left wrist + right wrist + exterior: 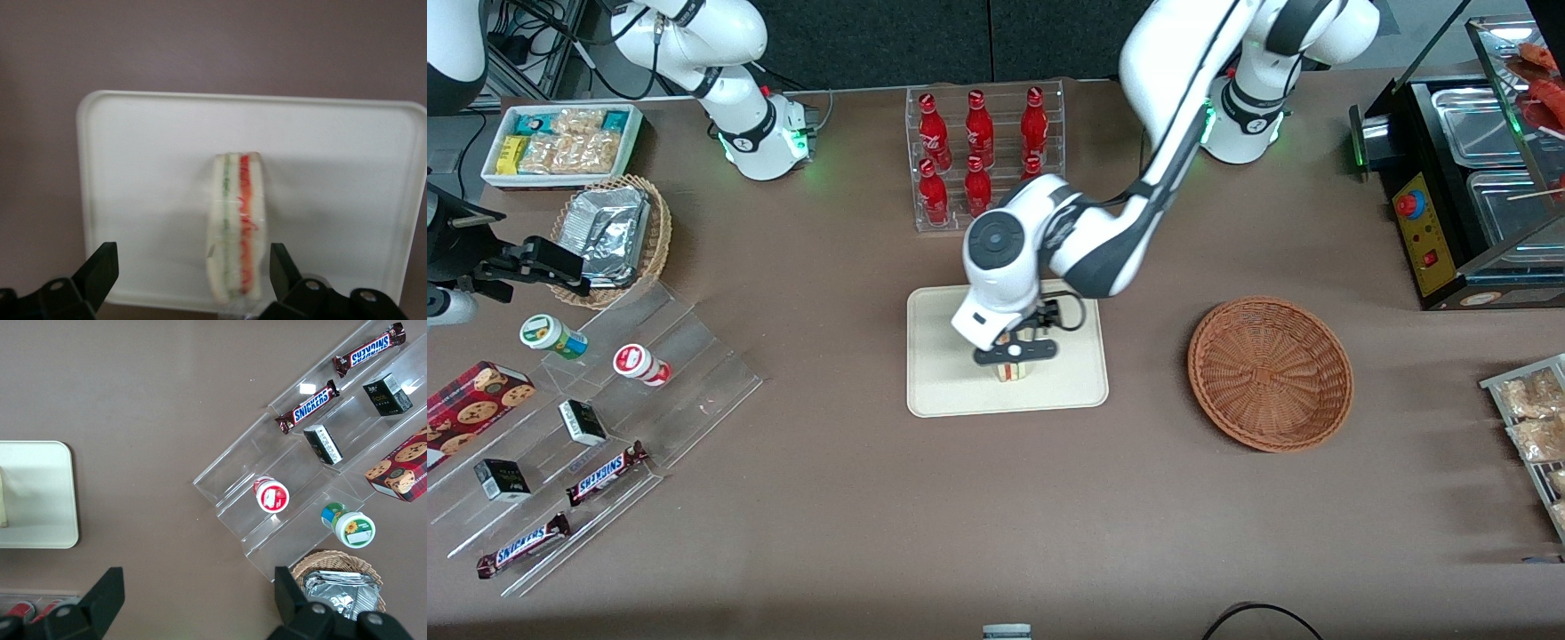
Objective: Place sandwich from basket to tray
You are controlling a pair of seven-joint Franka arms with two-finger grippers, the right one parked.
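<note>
The sandwich [237,227] stands on the tray [133,200]; the basket [1270,373] is empty. The gripper [193,277] moves well above the sandwich, fingers [100,270] spread apart. Best to rise straight up, so neither finger tips it.

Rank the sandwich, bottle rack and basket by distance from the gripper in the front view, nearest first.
Gripper, fingers open, is over the tray.
1. Sandwich: on the tray, directly under it.
2. Bottle rack: farther from the camera.
3. Basket: toward the working arm's end.
</note>
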